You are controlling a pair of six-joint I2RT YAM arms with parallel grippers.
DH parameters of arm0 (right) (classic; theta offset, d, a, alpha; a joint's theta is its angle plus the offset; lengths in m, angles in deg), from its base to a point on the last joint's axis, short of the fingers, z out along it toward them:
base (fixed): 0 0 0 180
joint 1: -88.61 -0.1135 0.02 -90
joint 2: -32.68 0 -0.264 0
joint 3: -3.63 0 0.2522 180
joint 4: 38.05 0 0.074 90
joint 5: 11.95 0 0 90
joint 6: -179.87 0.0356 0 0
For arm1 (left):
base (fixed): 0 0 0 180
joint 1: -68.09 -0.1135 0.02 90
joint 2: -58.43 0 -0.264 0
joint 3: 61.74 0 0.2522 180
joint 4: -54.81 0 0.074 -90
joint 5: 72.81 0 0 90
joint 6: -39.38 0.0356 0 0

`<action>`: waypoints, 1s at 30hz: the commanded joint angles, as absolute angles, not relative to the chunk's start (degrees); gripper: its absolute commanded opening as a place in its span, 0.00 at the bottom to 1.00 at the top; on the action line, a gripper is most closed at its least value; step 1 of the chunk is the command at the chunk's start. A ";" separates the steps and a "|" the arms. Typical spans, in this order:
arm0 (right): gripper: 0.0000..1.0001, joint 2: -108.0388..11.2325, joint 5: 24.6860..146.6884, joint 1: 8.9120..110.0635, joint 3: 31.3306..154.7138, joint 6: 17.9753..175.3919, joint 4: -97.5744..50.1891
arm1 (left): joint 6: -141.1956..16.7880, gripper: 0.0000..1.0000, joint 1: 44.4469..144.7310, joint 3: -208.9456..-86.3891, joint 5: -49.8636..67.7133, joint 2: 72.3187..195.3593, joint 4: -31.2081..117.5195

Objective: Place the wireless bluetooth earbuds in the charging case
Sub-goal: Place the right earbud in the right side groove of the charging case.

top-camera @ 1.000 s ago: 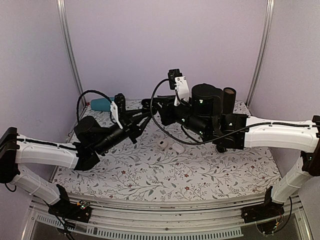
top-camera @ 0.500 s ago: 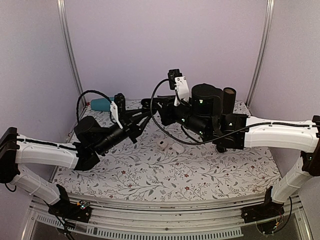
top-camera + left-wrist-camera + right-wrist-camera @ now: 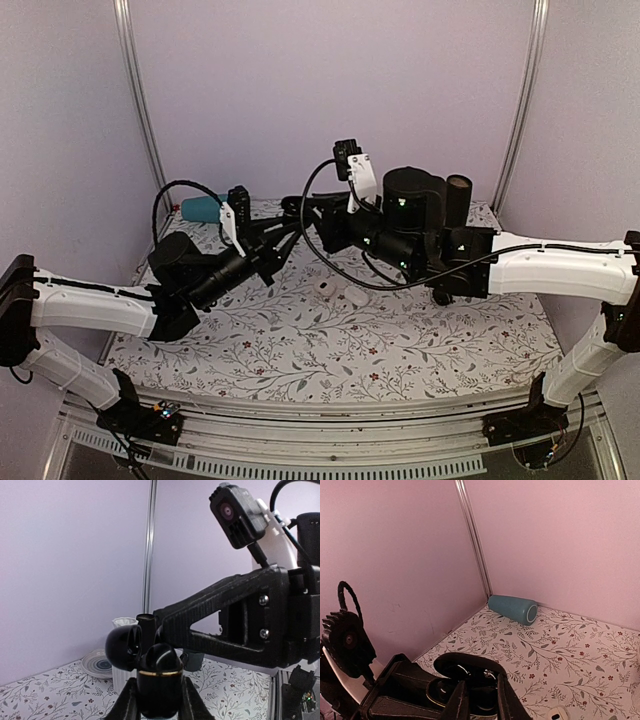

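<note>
While it is held up off the table point(image 3: 330, 350), the case point(image 3: 160, 687) stands upright and open. It is clamped low on its body between the fingers of the left gripper point(image 3: 159, 702), and its lid point(image 3: 122, 647) is swung back to one side. The step in hand looks like the insertion itself. The right gripper point(image 3: 481, 700) reaches in from the opposite side with its tips right over the case's mouth, and its fingers are drawn almost together. Whether they pinch a bud there, I cannot tell; the tips and anything between them are all black.

A glossy rounded shape at the case's mouth, just above the gold band, reads as a bud point(image 3: 160, 656) sitting in or on its socket. How fully it is seated cannot be made out, and the second bud is not visible.

Next, I judge, comes a small, straight push down into the socket and then a clean let-go. The left arm must keep the case steady so nothing tips out.

Farther off on the table, a white vase point(image 3: 121, 625) and a shallow dish point(image 3: 97, 664) show no contents. A teal cylinder point(image 3: 512, 609) lies on its side by the back corner, and its inside cannot be seen. Two white pebbles point(image 3: 340, 292) lie near mid-table.
</note>
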State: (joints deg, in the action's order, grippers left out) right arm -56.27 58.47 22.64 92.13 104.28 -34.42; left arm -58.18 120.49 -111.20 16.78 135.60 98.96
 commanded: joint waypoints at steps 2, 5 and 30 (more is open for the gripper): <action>0.18 -56.54 65.95 21.18 92.89 106.36 -29.31 | -58.39 0.00 120.46 -113.16 19.12 134.52 103.47; 0.18 -56.46 66.18 21.16 93.05 106.32 -29.25 | -58.45 0.00 120.44 -113.12 19.03 134.50 103.45; 0.28 -55.06 66.18 21.48 94.54 107.01 -26.67 | -58.71 0.00 120.39 -112.13 17.93 133.83 105.24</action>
State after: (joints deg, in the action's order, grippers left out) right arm -56.27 65.42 21.48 93.18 106.56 -27.73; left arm -58.37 120.56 -111.22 18.09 135.25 102.39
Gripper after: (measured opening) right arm 0.279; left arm 0.217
